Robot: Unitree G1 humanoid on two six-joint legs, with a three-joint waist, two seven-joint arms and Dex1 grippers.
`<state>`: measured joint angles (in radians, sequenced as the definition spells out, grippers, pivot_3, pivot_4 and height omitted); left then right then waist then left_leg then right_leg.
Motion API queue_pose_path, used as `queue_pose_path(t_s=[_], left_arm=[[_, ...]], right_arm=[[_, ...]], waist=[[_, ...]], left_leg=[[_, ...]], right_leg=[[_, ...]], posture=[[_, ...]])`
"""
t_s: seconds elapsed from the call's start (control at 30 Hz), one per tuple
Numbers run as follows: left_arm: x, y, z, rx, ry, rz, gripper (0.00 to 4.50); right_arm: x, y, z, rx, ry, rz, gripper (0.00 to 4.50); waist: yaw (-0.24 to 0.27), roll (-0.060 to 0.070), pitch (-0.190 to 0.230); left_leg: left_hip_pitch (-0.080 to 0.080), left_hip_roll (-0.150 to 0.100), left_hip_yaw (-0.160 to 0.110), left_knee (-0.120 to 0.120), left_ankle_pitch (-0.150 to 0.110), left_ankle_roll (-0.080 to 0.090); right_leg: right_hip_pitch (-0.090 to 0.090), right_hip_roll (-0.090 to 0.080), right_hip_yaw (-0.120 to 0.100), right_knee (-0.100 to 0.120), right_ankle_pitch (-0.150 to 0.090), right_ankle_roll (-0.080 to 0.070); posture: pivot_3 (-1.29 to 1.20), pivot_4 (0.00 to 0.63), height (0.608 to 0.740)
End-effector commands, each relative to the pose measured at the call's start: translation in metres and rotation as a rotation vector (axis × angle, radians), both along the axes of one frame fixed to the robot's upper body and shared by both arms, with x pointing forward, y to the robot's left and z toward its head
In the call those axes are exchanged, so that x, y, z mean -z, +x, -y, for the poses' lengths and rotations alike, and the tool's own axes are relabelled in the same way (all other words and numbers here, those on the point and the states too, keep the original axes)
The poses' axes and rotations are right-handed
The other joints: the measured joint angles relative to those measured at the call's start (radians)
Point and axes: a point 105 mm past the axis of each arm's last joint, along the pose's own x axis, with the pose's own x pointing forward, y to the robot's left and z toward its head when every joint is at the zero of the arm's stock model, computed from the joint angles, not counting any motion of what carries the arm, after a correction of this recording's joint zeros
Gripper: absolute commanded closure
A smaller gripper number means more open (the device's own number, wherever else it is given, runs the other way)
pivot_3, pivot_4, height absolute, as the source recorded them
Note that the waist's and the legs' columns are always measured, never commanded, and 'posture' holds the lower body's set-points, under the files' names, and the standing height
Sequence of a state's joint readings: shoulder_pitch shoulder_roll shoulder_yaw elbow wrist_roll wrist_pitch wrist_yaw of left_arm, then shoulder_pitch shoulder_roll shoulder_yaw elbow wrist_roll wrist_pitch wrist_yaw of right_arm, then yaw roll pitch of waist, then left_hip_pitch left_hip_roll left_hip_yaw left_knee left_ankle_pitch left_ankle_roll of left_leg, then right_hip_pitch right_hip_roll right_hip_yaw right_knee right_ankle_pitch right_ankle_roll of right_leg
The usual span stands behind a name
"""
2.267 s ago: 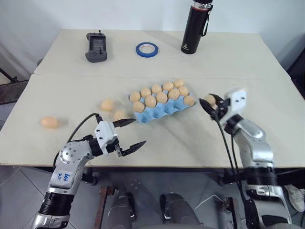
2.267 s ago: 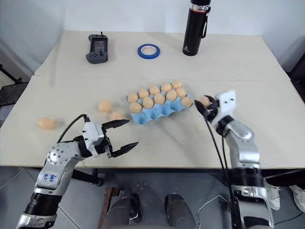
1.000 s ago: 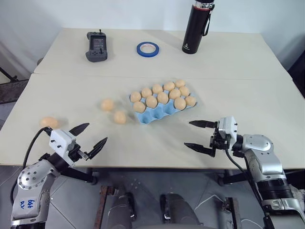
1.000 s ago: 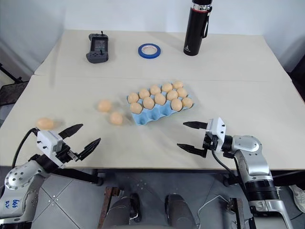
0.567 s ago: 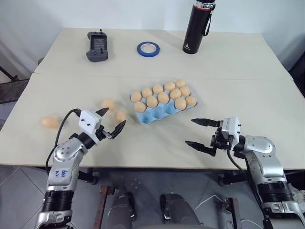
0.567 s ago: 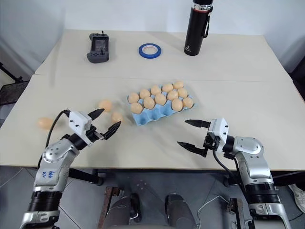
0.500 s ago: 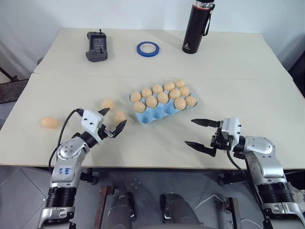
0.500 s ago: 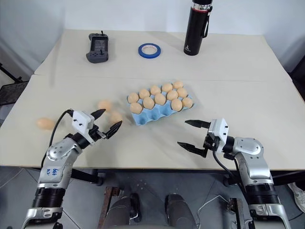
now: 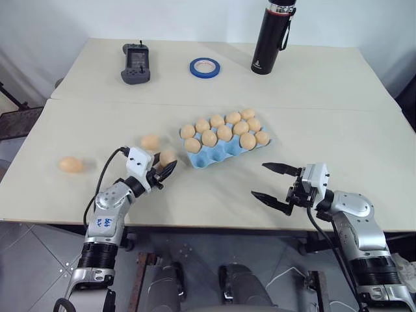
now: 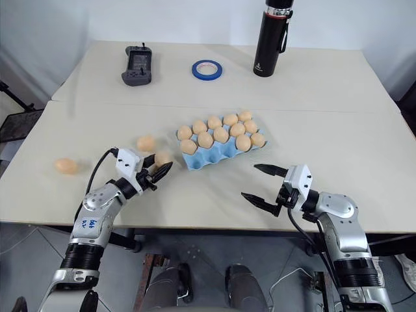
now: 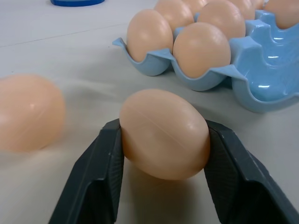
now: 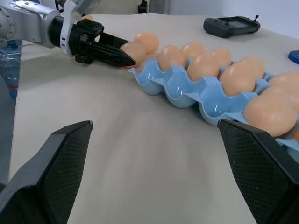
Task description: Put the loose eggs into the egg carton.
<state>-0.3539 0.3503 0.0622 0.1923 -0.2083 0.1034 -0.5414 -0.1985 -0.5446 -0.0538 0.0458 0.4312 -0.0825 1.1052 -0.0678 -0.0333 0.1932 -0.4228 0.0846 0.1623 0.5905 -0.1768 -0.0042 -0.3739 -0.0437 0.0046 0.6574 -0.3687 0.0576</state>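
Clamping one loose egg (image 11: 164, 134) between its two black fingers (image 11: 96, 179), the left gripper (image 9: 162, 170) rests low over the table (image 9: 195, 201), just beside the near-left corner of the egg carton (image 9: 229, 151). In the left wrist view the fingers press against both sides of that egg, which sits on the tabletop. A second loose egg (image 9: 151, 142) lies just behind the gripper, and a third egg (image 9: 70, 164) lies well apart, toward the table's left edge.

The light blue carton lies near the middle of the table, turned at an angle. Its two far rows hold ten eggs (image 9: 225, 132), while all but the two right-end cups of the near row (image 12: 219, 106) stand empty.

The right gripper (image 9: 274, 184) hovers near the table's front edge, to the right of the carton and apart from it, with its fingers spread wide and nothing between them.

At the far side of the table stand a black bottle (image 9: 269, 38), a blue tape ring (image 9: 205, 66) and a dark handheld controller (image 9: 134, 54).
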Motion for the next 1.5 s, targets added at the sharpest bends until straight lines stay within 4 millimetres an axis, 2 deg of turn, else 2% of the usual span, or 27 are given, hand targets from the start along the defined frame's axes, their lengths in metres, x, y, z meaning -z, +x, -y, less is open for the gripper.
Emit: queue_pose_path(t_s=[0.03,0.13,0.23,0.4,0.5,0.57,0.6,0.63,0.77,0.83,1.0,1.27,1.33,1.43,1.5], left_arm=[[-0.038,0.001,0.033,0.137,-0.012,0.101,2.43],[-0.051,0.007,0.062,0.235,-0.016,0.119,2.43],[-0.056,0.015,0.102,0.351,0.003,0.129,2.43],[-0.069,0.027,0.146,0.446,-0.015,0.143,2.43],[-0.066,0.03,0.163,0.493,-0.003,0.129,2.43],[-0.063,0.032,0.166,0.5,0.008,0.13,2.43],[-0.063,0.034,0.169,0.5,0.002,0.125,1.94],[-0.064,0.035,0.17,0.498,0.0,0.131,1.78],[-0.063,0.037,0.173,0.503,0.01,0.145,0.53],[-0.063,0.036,0.167,0.505,0.012,0.155,0.02],[-0.064,0.022,0.143,0.531,0.036,0.216,0.02],[-0.046,-0.032,0.055,0.485,0.07,0.236,0.02],[-0.032,-0.047,0.033,0.465,0.102,0.187,0.02],[-0.014,-0.059,-0.003,0.346,0.121,0.123,0.02],[-0.01,-0.064,-0.023,0.24,0.114,0.113,0.02]], right_arm=[[-0.013,-0.001,0.004,0.021,0.025,0.046,0.0],[-0.015,-0.002,0.005,0.03,0.026,0.05,0.0],[-0.016,-0.002,0.008,0.049,0.025,0.058,0.0],[-0.016,-0.006,0.012,0.089,0.027,0.067,0.0],[-0.016,-0.009,0.013,0.115,0.032,0.07,0.0],[-0.016,-0.011,0.014,0.126,0.034,0.073,0.0],[-0.017,-0.012,0.014,0.138,0.038,0.077,0.0],[-0.017,-0.013,0.015,0.149,0.041,0.08,0.0],[-0.017,-0.017,0.016,0.174,0.047,0.081,0.0],[-0.017,-0.019,0.017,0.182,0.048,0.078,0.0],[-0.014,-0.016,0.015,0.179,0.051,0.067,0.0],[-0.013,-0.007,0.011,0.107,0.035,0.054,0.0],[-0.014,-0.003,0.012,0.103,0.034,0.07,0.0],[-0.015,0.001,0.009,0.074,0.038,0.084,0.0],[-0.016,0.0,0.006,0.032,0.056,0.091,0.0]], waist=[[0.009,0.0,0.0],[0.021,0.0,0.0],[0.032,0.0,0.0],[0.037,-0.001,0.0],[0.036,-0.001,0.0],[0.033,-0.001,0.0],[0.033,-0.001,0.0],[0.033,-0.001,0.0],[0.035,-0.001,0.001],[0.036,-0.001,0.001],[0.03,-0.001,0.0],[0.012,-0.001,0.0],[0.012,-0.001,0.0],[0.01,-0.001,0.0],[0.01,-0.001,0.0]], left_leg=[[0.0,0.0,0.0,0.0,0.0,0.0],[0.0,-0.001,0.0,0.001,0.0,0.0],[0.0,-0.002,0.0,0.002,0.0,0.001],[-0.001,-0.002,0.0,0.004,0.0,0.001],[-0.002,-0.002,0.0,0.004,0.001,0.003],[-0.002,-0.001,0.0,0.004,0.002,0.001],[-0.002,-0.001,0.0,0.003,0.002,0.001],[-0.002,-0.001,0.0,0.003,0.002,0.001],[-0.003,-0.001,-0.001,0.004,0.002,0.001],[-0.003,-0.001,-0.001,0.004,0.002,0.001],[-0.003,-0.001,0.0,0.004,0.002,0.0],[-0.002,0.002,0.0,0.002,0.004,-0.002],[-0.001,0.002,0.0,0.003,0.003,-0.001],[0.001,0.001,0.0,0.003,0.0,0.0],[0.001,0.001,0.0,0.003,-0.001,0.001]], right_leg=[[0.0,0.0,0.0,0.0,0.0,0.0],[0.0,0.0,0.0,0.0,0.0,0.0],[0.001,-0.001,0.0,0.0,0.001,0.001],[0.001,0.0,0.001,-0.001,0.001,0.001],[0.0,0.0,0.001,-0.001,0.001,0.001],[0.0,0.001,0.001,-0.002,0.001,0.002],[0.0,0.001,0.001,-0.002,0.0,0.002],[-0.001,0.001,0.001,-0.002,0.0,0.002],[-0.001,0.001,0.0,-0.002,0.0,0.002],[0.0,0.001,0.0,-0.002,0.0,0.002],[0.0,0.001,0.0,-0.002,0.0,0.002],[-0.001,0.003,0.0,0.001,0.0,0.0],[0.0,0.003,0.0,0.002,0.0,0.0],[0.001,0.001,0.0,0.002,0.0,0.0],[0.001,-0.001,0.0,0.002,0.0,0.0]], posture=[[0.0,0.15,0.74],[0.0,0.15,0.74],[0.0,0.15,0.74],[0.0,0.15,0.74],[0.0,0.15,0.74],[0.0,0.15,0.74],[0.0,0.15,0.74],[0.0,0.15,0.74],[0.0,0.15,0.74],[0.0,0.15,0.74],[0.0,0.15,0.74],[0.0,0.15,0.74],[0.0,0.15,0.74],[0.0,0.15,0.74],[0.0,0.15,0.74]])
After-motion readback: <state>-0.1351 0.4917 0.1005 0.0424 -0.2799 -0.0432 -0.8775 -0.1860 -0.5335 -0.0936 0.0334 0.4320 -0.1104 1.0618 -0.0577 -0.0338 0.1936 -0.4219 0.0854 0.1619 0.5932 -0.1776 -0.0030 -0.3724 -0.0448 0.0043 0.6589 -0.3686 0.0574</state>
